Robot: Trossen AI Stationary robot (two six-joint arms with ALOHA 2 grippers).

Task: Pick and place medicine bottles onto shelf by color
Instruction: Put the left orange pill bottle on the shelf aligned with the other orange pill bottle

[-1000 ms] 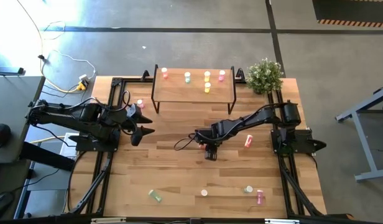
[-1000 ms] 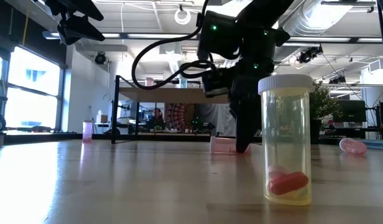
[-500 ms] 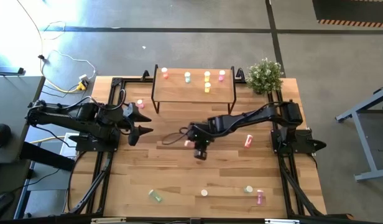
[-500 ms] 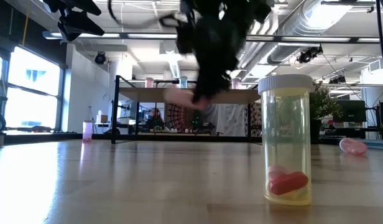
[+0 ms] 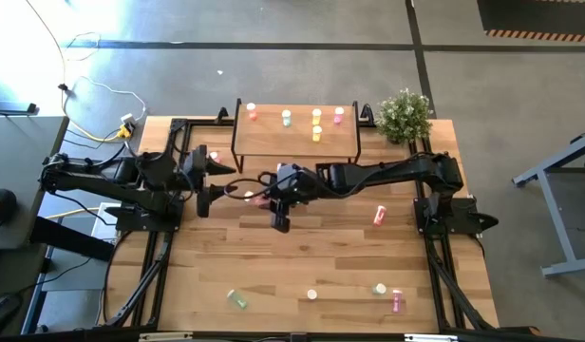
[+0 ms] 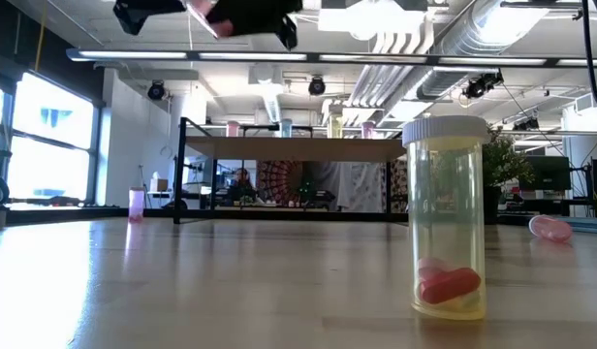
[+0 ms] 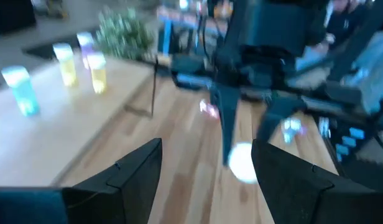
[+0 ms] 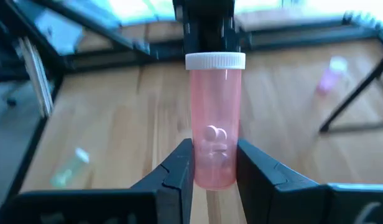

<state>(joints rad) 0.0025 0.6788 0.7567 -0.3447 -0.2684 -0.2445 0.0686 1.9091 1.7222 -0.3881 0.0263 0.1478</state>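
Note:
My right gripper [image 5: 266, 199] reaches far toward the table's left, shut on a pink medicine bottle [image 8: 212, 127] with a white cap [image 8: 215, 60]. My left gripper [image 5: 215, 182] is open and faces that cap from a short gap; its fingers [image 7: 139, 168] stand wide apart, and the cap [image 7: 244, 162] shows between them. The shelf [image 5: 294, 138] stands at the far edge on thin black legs. It carries a red bottle [image 5: 252, 111], a green one [image 5: 286, 118], two yellow ones [image 5: 316, 115] and a pink one [image 5: 338, 115]. My right gripper pinches the pink bottle's base end [image 8: 211, 169] between its two fingers [image 8: 180, 168]. The fingers come slanting down from the table's right and lie along the bottle. The bottle is lifted clear and lies at a slant, with its cap pointing at my left gripper.
A capped bottle with a red capsule [image 6: 444, 218] stands near the near edge. Loose bottles lie on the table: pink [image 5: 214, 158], pink [image 5: 378, 216], green [image 5: 237, 299], green [image 5: 379, 289], pink [image 5: 397, 301]. A potted plant [image 5: 404, 114] stands right of the shelf.
My right gripper has lifted the pink bottle off the table's middle and carried it up and toward the table's left, turning from pointing down to a slant, until the cap faces my left gripper. The bottle now hangs clear of the table.

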